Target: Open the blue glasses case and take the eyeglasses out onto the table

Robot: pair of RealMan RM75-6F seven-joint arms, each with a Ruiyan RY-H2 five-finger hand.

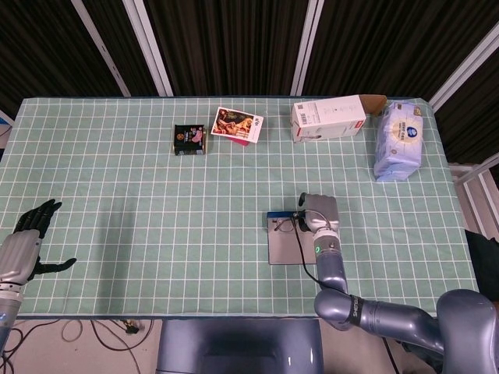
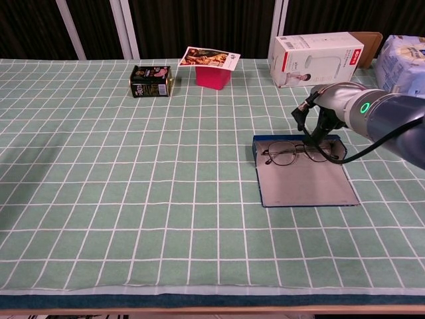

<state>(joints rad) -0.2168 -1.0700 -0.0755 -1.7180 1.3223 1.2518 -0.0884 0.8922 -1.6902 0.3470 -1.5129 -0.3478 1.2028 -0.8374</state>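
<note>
Our head view looks steeply down on the whole worktop [image 1: 140,202] from high up; our chest view sits low at the near edge, looking across. Both share the blue glasses case [image 1: 290,239] and the back row.

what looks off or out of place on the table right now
Little stands out. The white carton lies on its side with an end flap open, and a picture card rests tilted on a pink box. The glasses case lies open, eyeglasses inside.

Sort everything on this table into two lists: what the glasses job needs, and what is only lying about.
Needed: blue glasses case, lying open; eyeglasses resting inside it; right hand reaching down at them.

Lying about: dark tin; pink box with a picture card on top; white carton; tissue pack.
</note>
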